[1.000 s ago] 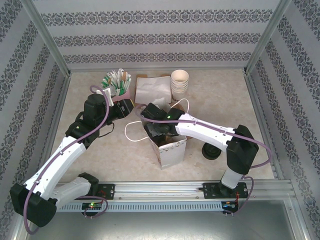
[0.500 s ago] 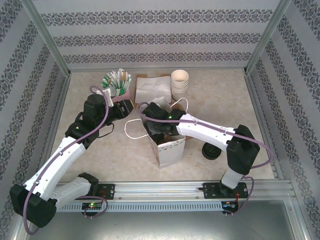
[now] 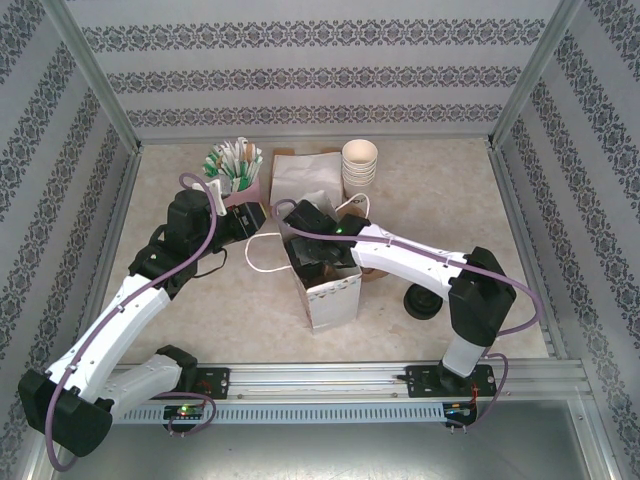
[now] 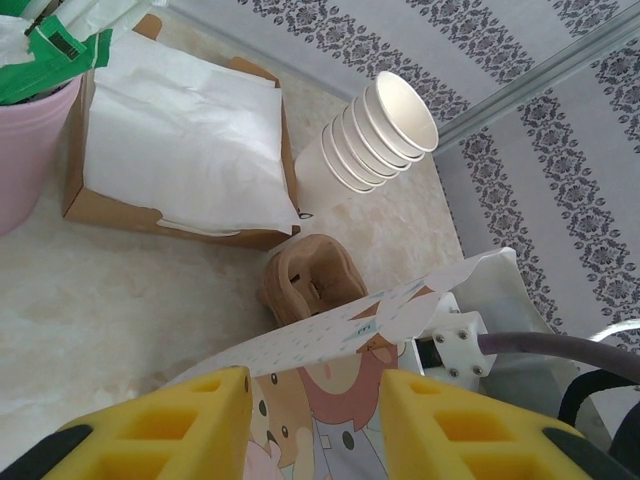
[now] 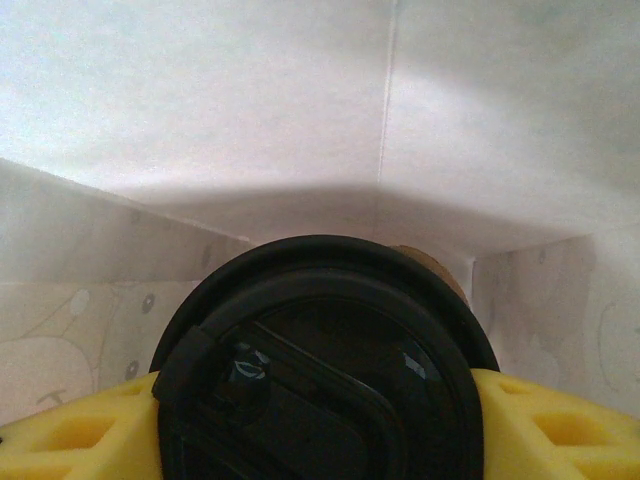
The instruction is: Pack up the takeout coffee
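My right gripper [image 5: 315, 432] is clamped on the takeout coffee [image 5: 325, 350], yellow pads pressed against either side of its black lid, and the cup sits down inside the white paper bag [image 3: 330, 296] with plain paper walls all round it. The bag stands upright near the middle of the table [image 3: 450, 190]. My left gripper [image 4: 315, 425] is in the air to the left of the bag, its fingers apart with nothing between them. Farther back stand a stack of cream paper cups [image 3: 359, 165], a cardboard box of napkins [image 3: 305, 178] just left of it, and a pink cup of packets [image 3: 235, 165].
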Robot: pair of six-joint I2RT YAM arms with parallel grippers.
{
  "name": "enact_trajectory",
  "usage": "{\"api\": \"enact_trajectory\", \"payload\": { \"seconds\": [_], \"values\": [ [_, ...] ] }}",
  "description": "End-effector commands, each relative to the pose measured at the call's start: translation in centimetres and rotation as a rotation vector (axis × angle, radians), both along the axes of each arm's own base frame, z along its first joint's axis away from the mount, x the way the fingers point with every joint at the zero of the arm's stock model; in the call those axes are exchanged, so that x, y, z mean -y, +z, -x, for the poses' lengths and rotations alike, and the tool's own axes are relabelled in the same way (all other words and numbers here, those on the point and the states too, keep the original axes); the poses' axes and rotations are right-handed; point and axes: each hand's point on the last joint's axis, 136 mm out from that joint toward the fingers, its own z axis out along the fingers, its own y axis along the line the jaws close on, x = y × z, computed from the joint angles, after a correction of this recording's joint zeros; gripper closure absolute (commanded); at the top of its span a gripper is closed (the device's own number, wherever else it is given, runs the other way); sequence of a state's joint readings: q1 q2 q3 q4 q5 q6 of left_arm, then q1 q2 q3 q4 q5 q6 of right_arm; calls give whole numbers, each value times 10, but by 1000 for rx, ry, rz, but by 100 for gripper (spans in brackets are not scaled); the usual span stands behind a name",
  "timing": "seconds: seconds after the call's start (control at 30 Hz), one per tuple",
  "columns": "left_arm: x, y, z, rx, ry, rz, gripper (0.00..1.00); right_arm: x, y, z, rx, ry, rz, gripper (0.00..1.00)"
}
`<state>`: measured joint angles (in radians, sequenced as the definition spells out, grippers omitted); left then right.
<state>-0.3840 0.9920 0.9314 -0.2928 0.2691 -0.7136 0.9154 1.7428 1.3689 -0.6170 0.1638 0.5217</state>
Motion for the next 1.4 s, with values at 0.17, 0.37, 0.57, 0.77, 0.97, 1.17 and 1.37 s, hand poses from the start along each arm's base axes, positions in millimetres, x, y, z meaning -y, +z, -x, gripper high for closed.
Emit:
{"api": "enact_trajectory", "payload": {
  "seconds": [0.17,0.37,0.57,0.77,0.97,1.17,1.37],
  "values": [
    [-4,13,8,26,-3,-17,61,31,-75,60,-329,9,154,55],
    [-11,18,13,40,15,-37,61,21,-32,50,-234,18,116,36],
    [-16,18,18,39,25,-52,60,16,15,42,-143,29,68,28],
    [-20,18,21,43,35,-67,60,16,55,43,-81,45,48,21],
    [-22,20,23,47,38,-77,60,18,76,48,-49,57,44,17],
    [-26,23,26,54,41,-100,57,20,95,50,-26,64,16,17],
    [-32,31,31,69,45,-143,56,19,123,58,10,91,-26,23]
  ]
}}
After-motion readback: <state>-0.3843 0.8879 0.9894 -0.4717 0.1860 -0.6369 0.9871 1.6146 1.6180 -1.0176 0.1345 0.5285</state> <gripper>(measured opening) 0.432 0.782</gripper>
